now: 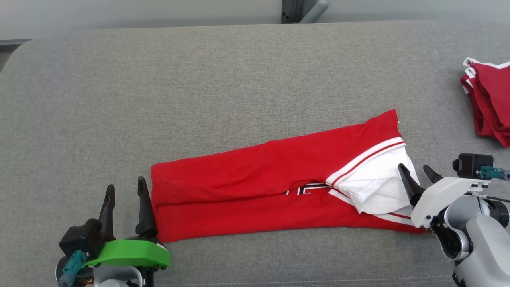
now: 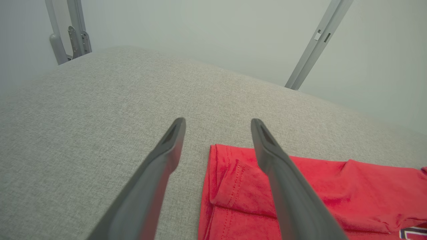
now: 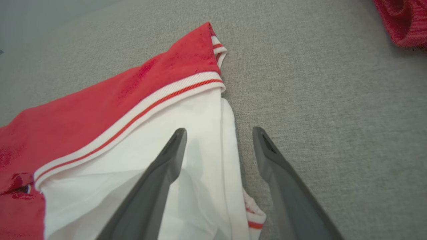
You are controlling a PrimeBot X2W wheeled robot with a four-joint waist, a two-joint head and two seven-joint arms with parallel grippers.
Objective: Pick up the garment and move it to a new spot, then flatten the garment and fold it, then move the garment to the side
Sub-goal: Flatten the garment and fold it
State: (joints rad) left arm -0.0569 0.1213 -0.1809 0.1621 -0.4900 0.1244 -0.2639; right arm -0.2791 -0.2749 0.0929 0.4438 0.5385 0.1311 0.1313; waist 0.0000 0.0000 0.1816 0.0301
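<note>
The garment (image 1: 259, 183) is a red shirt with white sleeves and striped trim, folded into a long band across the grey cushion. Its red end (image 2: 240, 186) lies at my left gripper (image 1: 125, 191), which stands open at the band's left edge with nothing between its fingers; one finger (image 2: 280, 173) hangs over the red hem. The white sleeve end (image 3: 160, 143) lies under my right gripper (image 1: 416, 171), also open and empty, at the band's right edge. In the right wrist view one finger (image 3: 160, 180) is above the white cloth and the other above bare cushion.
The grey cushion (image 1: 199, 99) stretches wide behind the garment. A stack of folded red clothes (image 1: 488, 103) sits at the far right edge; part of the stack (image 3: 403, 20) shows in the right wrist view. Grey metal posts (image 2: 317, 43) stand beyond the cushion.
</note>
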